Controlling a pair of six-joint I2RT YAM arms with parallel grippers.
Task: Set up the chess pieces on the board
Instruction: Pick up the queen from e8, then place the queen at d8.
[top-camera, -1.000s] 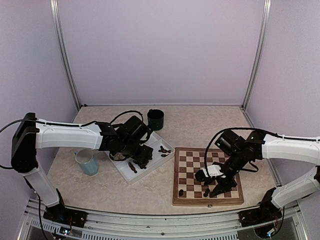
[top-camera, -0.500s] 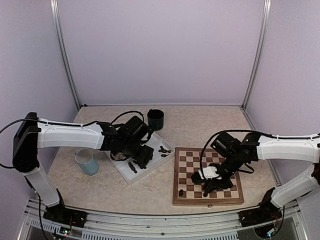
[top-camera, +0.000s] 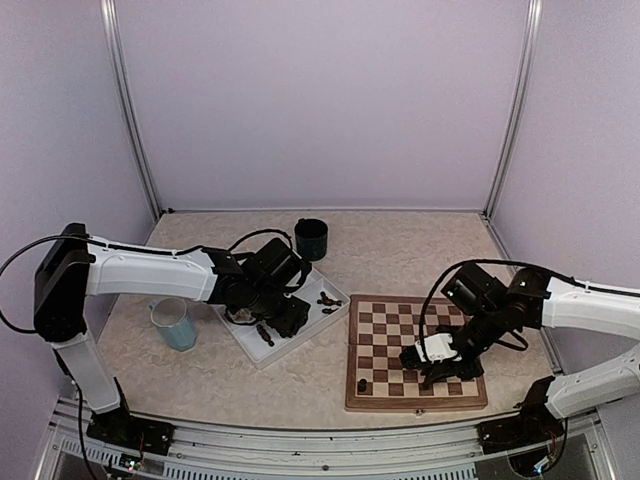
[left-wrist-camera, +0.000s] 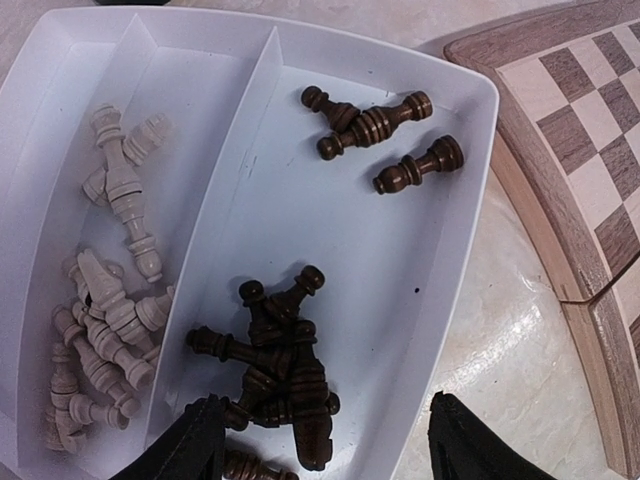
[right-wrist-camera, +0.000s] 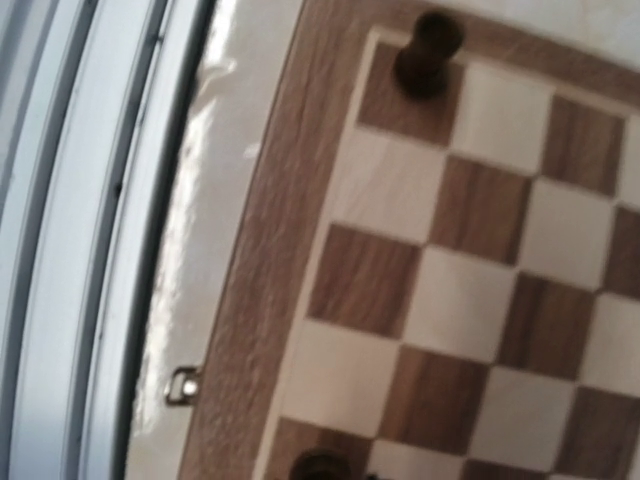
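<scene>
- Left fingers (left-wrist-camera: 203, 440): tips in view just above the left wrist view's bottom edge.
- Dark chess piece (left-wrist-camera: 250, 468) beside them: half cropped.
- Right wrist view: blurred; a dark piece (right-wrist-camera: 322, 466) cropped at the bottom.
- Right fingers (top-camera: 440, 372): from above, too small to tell any hold.

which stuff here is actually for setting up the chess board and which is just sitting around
For the job:
- board
- dark chess pieces heaped in the white tray
- pale chess pieces in its other compartment
- dark piece already standing on the board

Just lying about:
- dark cup behind the tray
- light blue cup left of the tray
</scene>
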